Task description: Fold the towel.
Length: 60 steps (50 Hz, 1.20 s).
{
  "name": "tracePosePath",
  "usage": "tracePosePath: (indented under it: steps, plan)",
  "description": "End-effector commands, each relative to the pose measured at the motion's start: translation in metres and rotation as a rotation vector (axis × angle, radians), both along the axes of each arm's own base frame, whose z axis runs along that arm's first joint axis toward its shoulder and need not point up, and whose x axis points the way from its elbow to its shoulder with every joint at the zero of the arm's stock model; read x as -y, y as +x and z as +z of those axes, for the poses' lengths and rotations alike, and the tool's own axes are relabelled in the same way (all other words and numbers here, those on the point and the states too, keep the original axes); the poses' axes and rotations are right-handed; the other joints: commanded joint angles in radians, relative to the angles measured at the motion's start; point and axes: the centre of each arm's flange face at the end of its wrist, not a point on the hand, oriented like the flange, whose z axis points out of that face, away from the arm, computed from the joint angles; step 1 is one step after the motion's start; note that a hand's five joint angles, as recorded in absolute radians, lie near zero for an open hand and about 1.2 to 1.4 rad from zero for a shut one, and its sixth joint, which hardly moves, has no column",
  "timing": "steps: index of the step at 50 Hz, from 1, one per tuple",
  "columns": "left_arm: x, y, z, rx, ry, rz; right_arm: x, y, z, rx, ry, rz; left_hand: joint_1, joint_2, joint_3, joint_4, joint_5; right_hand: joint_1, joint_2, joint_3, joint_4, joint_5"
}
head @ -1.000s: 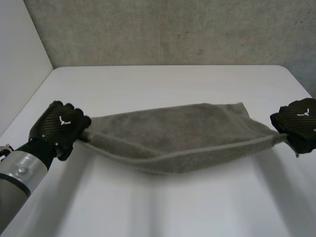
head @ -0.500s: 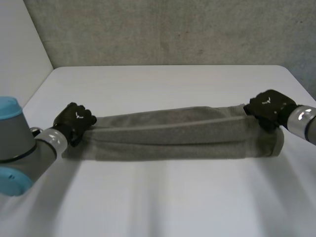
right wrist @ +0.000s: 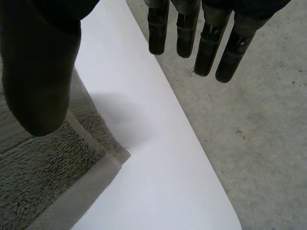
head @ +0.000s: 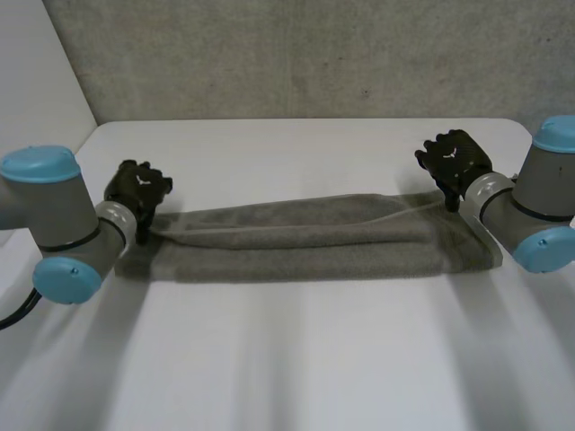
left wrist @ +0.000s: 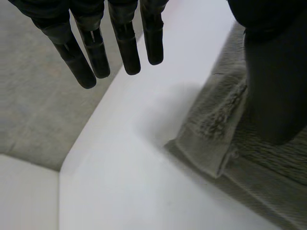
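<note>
1. The left hand [head: 139, 187] is seen at the far left corner of the towel [head: 305, 241]; in its wrist view the fingers [left wrist: 124, 48] are held straight and apart from the thumb, and nothing is grasped
2. The grey towel is laid flat on the white table [head: 296, 144], doubled lengthwise into a long narrow band, with the lower layer left showing along the far edge
3. The right hand [head: 454, 160] is placed by the far right corner; its fingers [right wrist: 206, 48] are likewise straight, and the cloth is left free beneath the thumb
4. One lengthwise fold is judged done; a further fold, end to end, is probably needed, and the uneven edges may have to be squared first
</note>
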Motion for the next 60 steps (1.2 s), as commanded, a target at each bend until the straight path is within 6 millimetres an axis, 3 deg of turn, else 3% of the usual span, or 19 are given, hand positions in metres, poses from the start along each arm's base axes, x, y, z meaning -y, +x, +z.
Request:
tracePosePath:
  steps: [1, 6, 13, 20, 22, 28, 33, 41, 51, 60]
  plan:
    - [0.004, 0.004, 0.023, -0.079, -0.036, 0.052, -0.001, 0.0, 0.005, 0.022, 0.004, -0.021, -0.094, -0.098, -0.084, -0.097, -0.241, -0.061, -0.067, -0.055, -0.05, -0.014]
    - [-0.002, 0.005, 0.042, -0.123, -0.059, 0.049, -0.018, -0.004, 0.034, 0.064, -0.006, -0.02, -0.08, -0.083, -0.07, -0.082, -0.226, -0.014, -0.02, -0.008, -0.003, 0.033]
    - [-0.013, -0.001, 0.032, -0.122, -0.015, -0.011, -0.036, -0.007, 0.036, 0.063, 0.028, 0.003, -0.062, -0.066, -0.052, -0.065, -0.208, 0.118, 0.112, 0.124, 0.129, 0.165]
    - [-0.017, -0.009, 0.019, -0.123, 0.029, -0.072, -0.032, -0.007, 0.035, 0.066, 0.034, 0.007, -0.062, -0.066, -0.052, -0.065, -0.208, 0.171, 0.165, 0.177, 0.182, 0.218]
    - [-0.018, -0.011, 0.015, -0.117, 0.041, -0.077, -0.025, -0.006, 0.022, 0.063, 0.078, 0.005, -0.051, -0.054, -0.041, -0.053, -0.197, 0.195, 0.188, 0.2, 0.206, 0.241]
    - [-0.019, -0.011, 0.01, -0.113, 0.066, -0.078, -0.017, -0.004, 0.014, 0.084, 0.149, 0.004, -0.021, -0.025, -0.011, -0.023, -0.167, 0.204, 0.197, 0.209, 0.215, 0.25]
    - [-0.015, -0.012, 0.003, -0.107, 0.095, -0.076, 0.0, -0.013, -0.003, 0.166, 0.216, -0.005, 0.029, 0.025, 0.039, 0.026, -0.117, 0.212, 0.206, 0.218, 0.223, 0.259]
    - [-0.004, -0.015, -0.007, -0.101, 0.122, -0.075, 0.011, -0.013, -0.024, 0.191, 0.243, -0.005, 0.202, 0.198, 0.212, 0.199, 0.056, 0.335, 0.329, 0.341, 0.347, 0.382]
    - [0.004, -0.017, -0.014, -0.096, 0.146, -0.072, 0.019, -0.012, -0.046, 0.189, 0.265, -0.01, 0.267, 0.263, 0.277, 0.264, 0.12, 0.35, 0.344, 0.356, 0.361, 0.397]
    - [0.005, -0.017, -0.014, -0.096, 0.148, -0.073, 0.026, -0.013, -0.055, 0.189, 0.258, -0.019, 0.472, 0.469, 0.482, 0.47, 0.326, 0.635, 0.628, 0.641, 0.646, 0.682]
